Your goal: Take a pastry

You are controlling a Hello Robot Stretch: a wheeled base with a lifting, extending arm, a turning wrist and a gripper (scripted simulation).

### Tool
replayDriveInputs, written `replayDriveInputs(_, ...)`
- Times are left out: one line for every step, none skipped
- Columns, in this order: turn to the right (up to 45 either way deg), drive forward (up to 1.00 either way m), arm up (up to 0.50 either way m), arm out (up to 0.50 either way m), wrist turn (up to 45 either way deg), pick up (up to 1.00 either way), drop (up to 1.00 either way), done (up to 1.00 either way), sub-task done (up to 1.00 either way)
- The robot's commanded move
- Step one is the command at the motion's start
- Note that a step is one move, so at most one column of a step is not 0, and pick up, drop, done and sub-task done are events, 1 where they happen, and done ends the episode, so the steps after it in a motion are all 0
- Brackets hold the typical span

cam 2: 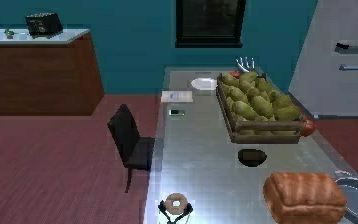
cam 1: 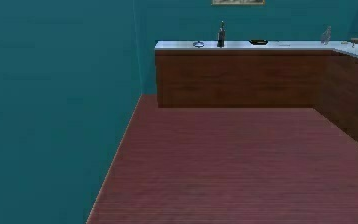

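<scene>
Teal wall (cam 1: 57, 80) and a dark red plank floor (cam 1: 217, 160) take up the forward view's left side and foreground. A wooden counter (cam 1: 237, 80) with a pale top stands at the far end. On the top, from the view's left, are a small dish (cam 1: 200, 44), an upright dark bottle (cam 1: 222, 34) and a flat dark pan (cam 1: 258, 42).

In the arm side view, a long grey table (cam 2: 197, 150) runs up the picture. The ring-shaped pastry (cam 2: 174, 200) lies on the table near the bottom edge, just left of the middle. The gripper (cam 2: 175, 207) appears as dark curved fingers on either side of the pastry. Its state cannot be told. Whether it holds the pastry cannot be told either, because the pastry sits at tabletop level.

A bread loaf (cam 2: 305, 195) lies to the right of the pastry. A dark bowl (cam 2: 252, 157) sits farther up the table. Beyond the bowl is a wooden crate (cam 2: 262, 135) of yellow-green fruit, and a white plate (cam 2: 202, 84) lies near the crate's far left corner. A black chair (cam 2: 130, 140) stands at the table's left edge. A grey refrigerator (cam 2: 337, 60) stands at the upper right.
</scene>
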Motion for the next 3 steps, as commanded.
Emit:
replayDriveInputs(0.0, 0.00, 0.00, 0.00, 0.0, 1.00, 0.00, 0.00, 0.00)
replayDriveInputs(0.0, 0.00, 0.10, 0.00, 0.0, 0.00, 0.00, 0.00, 0.00)
replayDriveInputs(0.0, 0.00, 0.00, 0.00, 0.0, 0.00, 0.00, 1.00, 0.00)
